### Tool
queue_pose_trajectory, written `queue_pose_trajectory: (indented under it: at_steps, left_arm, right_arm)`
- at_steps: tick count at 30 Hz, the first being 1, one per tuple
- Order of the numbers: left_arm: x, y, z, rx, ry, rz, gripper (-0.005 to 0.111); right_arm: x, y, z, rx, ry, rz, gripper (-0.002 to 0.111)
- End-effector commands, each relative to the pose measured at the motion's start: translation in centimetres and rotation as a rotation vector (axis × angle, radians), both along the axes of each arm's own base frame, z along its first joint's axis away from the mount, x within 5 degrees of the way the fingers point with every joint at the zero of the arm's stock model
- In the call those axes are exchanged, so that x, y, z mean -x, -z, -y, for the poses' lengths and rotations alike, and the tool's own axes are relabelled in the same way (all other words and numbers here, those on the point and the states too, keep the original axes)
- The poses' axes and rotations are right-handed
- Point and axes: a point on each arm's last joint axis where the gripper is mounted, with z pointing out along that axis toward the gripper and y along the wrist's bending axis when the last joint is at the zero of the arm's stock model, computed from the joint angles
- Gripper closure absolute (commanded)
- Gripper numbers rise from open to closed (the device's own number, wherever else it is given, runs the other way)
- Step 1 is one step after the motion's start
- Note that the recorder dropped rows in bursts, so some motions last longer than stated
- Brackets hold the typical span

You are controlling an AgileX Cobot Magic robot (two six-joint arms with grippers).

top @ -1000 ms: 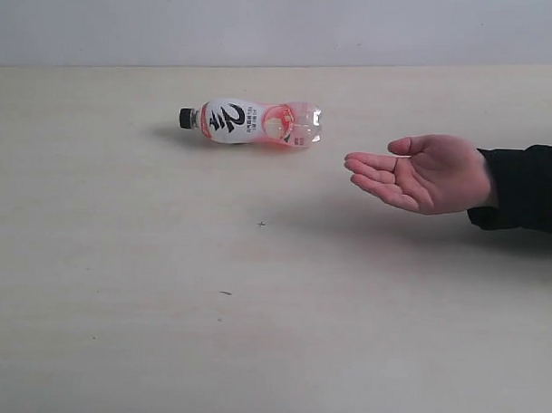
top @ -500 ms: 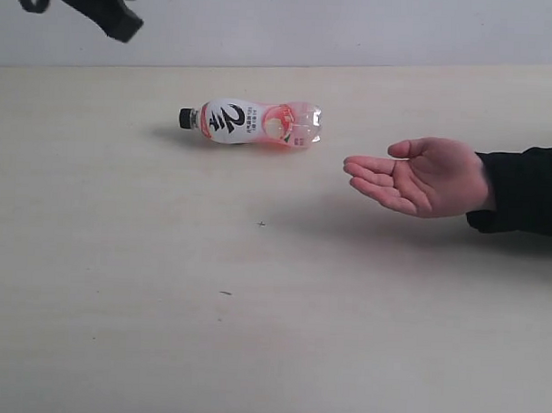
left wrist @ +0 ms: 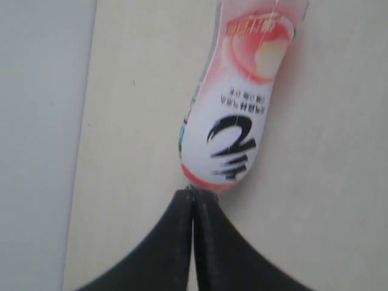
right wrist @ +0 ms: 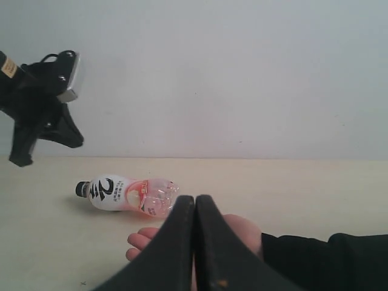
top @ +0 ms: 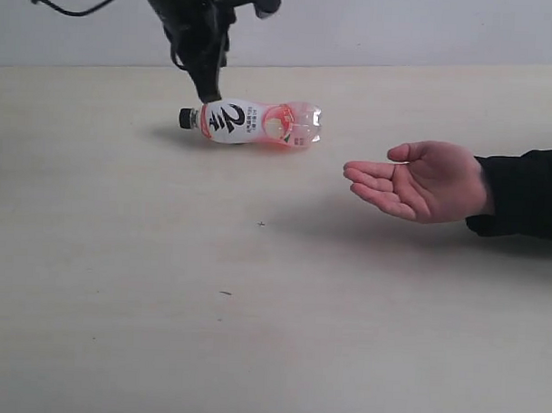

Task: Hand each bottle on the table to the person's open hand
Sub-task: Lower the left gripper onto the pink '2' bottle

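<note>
Lying sideways near the far edge of the tabletop (top: 253,333), the pink bottle (top: 252,122) has the left gripper (top: 208,95) right over its cap end, jaws pinched together, empty. Jaws on the right gripper (right wrist: 194,200) are clenched too. The open hand (top: 422,180) sits well off right, bare tabletop between.

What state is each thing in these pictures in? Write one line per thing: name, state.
bottle: capped, lying on its side on the table, not gripped.
hand: open, palm up, empty.
left gripper: shut, tip near the bottle's cap end.
right gripper: shut, holding nothing.
</note>
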Motion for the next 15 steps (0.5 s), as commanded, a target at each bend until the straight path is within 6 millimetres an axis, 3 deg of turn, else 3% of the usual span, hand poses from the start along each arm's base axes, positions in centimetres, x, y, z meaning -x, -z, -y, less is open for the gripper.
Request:
queue_pose_trajectory:
  at_steps: [1, 5, 7, 15]
  left_arm:
    - [-0.8, 1.6, 2.8, 0.004, 0.068, 0.027, 0.076]
    - [-1.0, 3.4, 4.2, 0.001, 0.113, 0.040, 0.029]
    - [-1.2, 4.4, 4.7, 0.008, 0.119, 0.044, 0.014]
    - [-1.9, 7.5, 5.2, 0.001, 0.134, 0.046, 0.014]
  right_arm:
    - [0.0, 0.1, 0.0, 0.006, 0.002, 0.010, 0.108]
    - [0.0, 0.1, 0.0, 0.006, 0.002, 0.010, 0.108]
    - [0.0, 0.1, 0.0, 0.006, 0.002, 0.010, 0.108]
    - [0.0, 0.1, 0.0, 0.006, 0.002, 0.010, 0.108]
